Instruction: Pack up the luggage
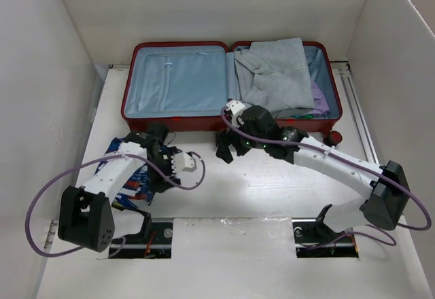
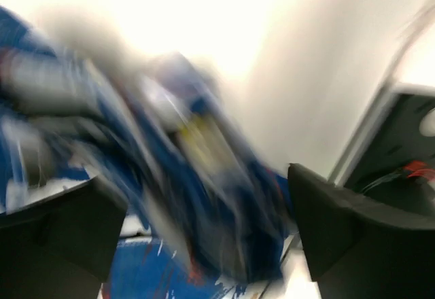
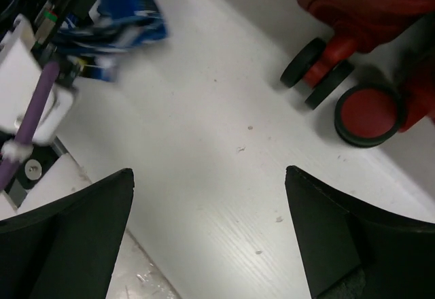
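Observation:
The luggage, a dark-red hard-shell suitcase, lies open at the back of the table. Its left half shows bare pale blue lining. Its right half holds a grey garment over purple and green clothes. A blue patterned cloth lies crumpled on the table at the left. My left gripper is down on it, and the left wrist view shows the blurred cloth between jaws standing apart. My right gripper hangs open over bare table in front of the suitcase, nothing between its fingers.
White walls box in the table on three sides. The suitcase's black wheels and a red-capped wheel stick out towards my right gripper. Purple cables loop from both arms. Another red wheel sits at the suitcase's front right corner.

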